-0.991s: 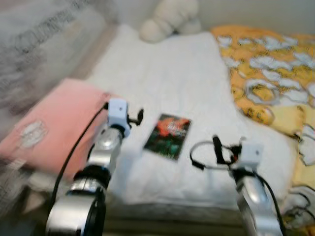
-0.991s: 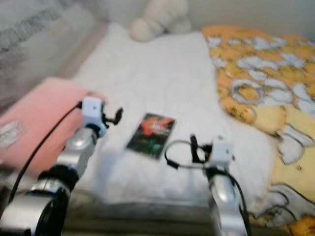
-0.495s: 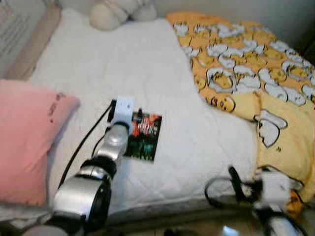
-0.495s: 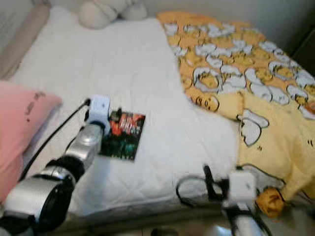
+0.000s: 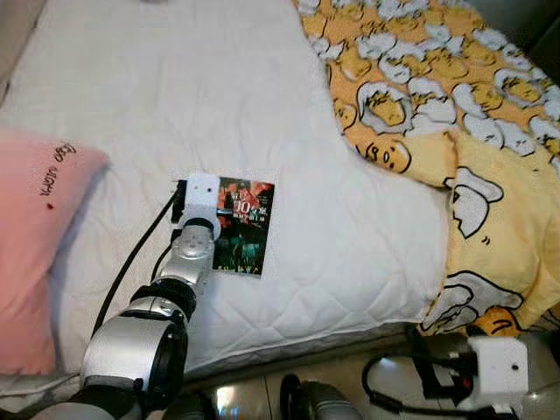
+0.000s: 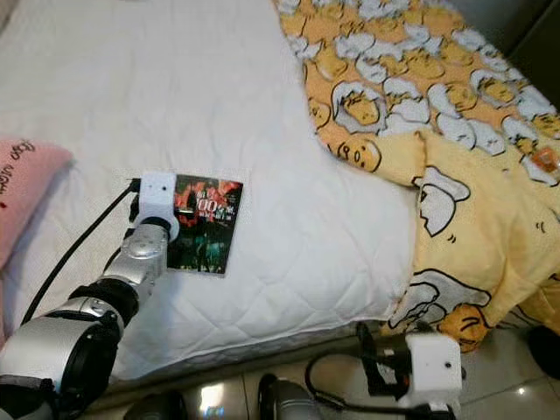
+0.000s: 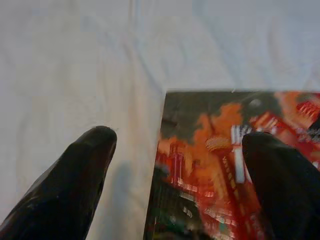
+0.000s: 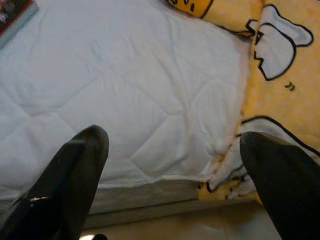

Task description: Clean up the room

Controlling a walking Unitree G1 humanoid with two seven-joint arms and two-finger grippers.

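Quilted white bedding (image 5: 175,96) covers the bed, stitched in soft diamond panels, smooth and flat across its upper stretch. Near its front edge lies a thin rectangular book (image 5: 246,226) with a glossy dark cover printed in red and orange, flat on the quilt. The left hand (image 7: 175,175) hovers at the book's left edge with fingers (image 7: 75,175) spread, one over the quilt and one over the cover. A pink pillow (image 5: 35,236) sits well to the left, and a rumpled yellow blanket (image 5: 437,105) with an egg pattern drapes over the bed's right side. The right hand (image 8: 175,175) hangs low by the bed's front edge over the shiny tile floor (image 6: 227,398), fingers wide apart.
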